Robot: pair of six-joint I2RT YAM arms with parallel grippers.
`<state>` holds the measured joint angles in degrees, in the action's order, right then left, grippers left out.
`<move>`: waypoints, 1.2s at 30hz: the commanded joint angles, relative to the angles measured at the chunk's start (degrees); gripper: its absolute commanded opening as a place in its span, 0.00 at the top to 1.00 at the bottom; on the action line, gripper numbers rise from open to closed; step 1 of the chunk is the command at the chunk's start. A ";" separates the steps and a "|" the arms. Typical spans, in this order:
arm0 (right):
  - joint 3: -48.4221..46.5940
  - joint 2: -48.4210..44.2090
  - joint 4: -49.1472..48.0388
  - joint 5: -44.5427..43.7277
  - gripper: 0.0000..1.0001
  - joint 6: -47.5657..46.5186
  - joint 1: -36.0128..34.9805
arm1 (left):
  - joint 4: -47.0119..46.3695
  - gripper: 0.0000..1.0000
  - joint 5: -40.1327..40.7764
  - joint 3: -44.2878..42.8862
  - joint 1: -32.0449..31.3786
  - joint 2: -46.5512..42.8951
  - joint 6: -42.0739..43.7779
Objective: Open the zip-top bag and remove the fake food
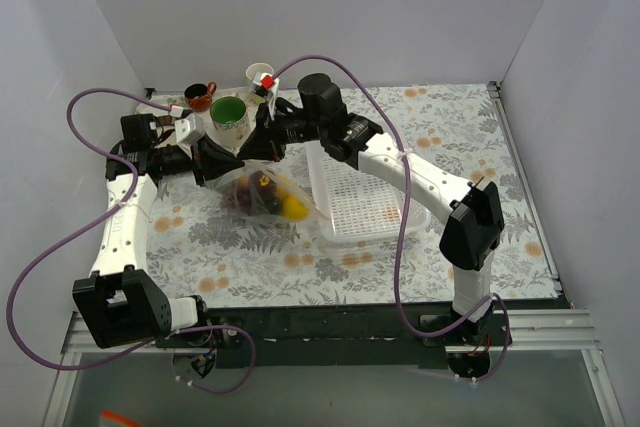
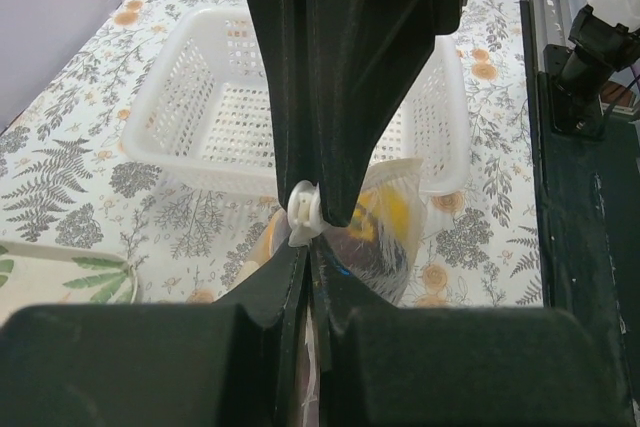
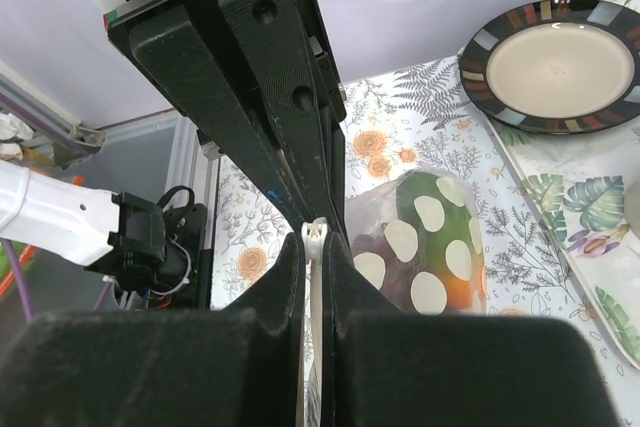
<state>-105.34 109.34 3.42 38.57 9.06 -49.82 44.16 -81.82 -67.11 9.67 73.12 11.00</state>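
Pinching zip-top bag (image 1: 265, 194) top edge | left claw (image 2: 307, 255), right claw (image 3: 318, 252) both clamped | basket (image 1: 352, 237) just beside bag

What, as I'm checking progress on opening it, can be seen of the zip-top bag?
The zip-top bag is clear, floppy plastic printed with white polka dots. It bulges with toy food: a yellow fruit and dark purple pieces show through. It lies on the floral tablecloth beside the white perforated basket. Its upper edge, with a small white tab, is pinched by the left gripper and right gripper, tip to tip. Whether it is open cannot be told.
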 commanded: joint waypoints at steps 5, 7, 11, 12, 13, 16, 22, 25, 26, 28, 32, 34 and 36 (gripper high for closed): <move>3.03 -4.74 1.33 -0.42 0.99 -2.91 0.60 | -5.57 1.00 0.08 -1.44 -0.09 -1.41 -4.67; 5.66 -5.80 1.50 -0.86 0.99 -3.26 0.87 | -7.16 1.00 0.17 -1.97 0.00 -1.05 -5.73; 11.02 -9.48 2.91 -3.14 0.99 -5.80 1.22 | -8.56 1.00 0.43 -3.90 0.00 -0.79 -7.75; 12.42 -10.10 3.08 -3.84 0.99 -6.50 1.65 | -9.26 1.00 0.61 -4.34 0.00 -0.79 -8.54; 15.40 -10.98 3.00 -4.28 0.99 -6.86 1.92 | -9.70 1.00 1.05 -4.52 0.00 -0.96 -8.98; 20.59 -14.06 2.30 -5.43 0.99 -7.91 2.97 | -12.08 1.00 1.66 -4.43 0.00 -1.31 -10.65; 28.42 -19.07 1.68 -7.10 0.99 -8.88 4.82 | -16.21 1.00 4.13 -5.13 1.31 -1.14 -14.42; 33.08 -21.44 1.50 -8.59 0.99 -8.88 5.00 | -17.62 1.00 3.86 -6.10 4.12 0.00 -16.09; 34.14 -22.49 0.81 -8.86 0.99 -8.88 5.00 | -17.62 1.00 3.51 -7.06 5.61 0.52 -16.36; 36.95 -23.38 -0.08 -9.47 0.99 -8.88 5.00 | -17.36 1.00 2.11 -7.94 6.93 1.67 -16.37; 38.98 -24.35 -0.52 -9.74 0.99 -8.97 4.91 | -17.44 1.00 1.40 -8.30 9.39 1.85 -16.45; 40.03 -24.61 -1.13 -9.74 0.99 -8.88 4.91 | -17.44 1.00 1.05 -8.04 9.75 1.50 -16.45; 40.47 -24.61 -1.49 -9.82 0.99 -8.88 4.91 | -17.44 1.00 0.79 -7.16 9.75 1.15 -16.37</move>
<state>-66.37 86.83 2.22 29.17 1.02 -45.06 29.93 -79.00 -72.42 18.39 75.79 -5.43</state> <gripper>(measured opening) 0.057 0.013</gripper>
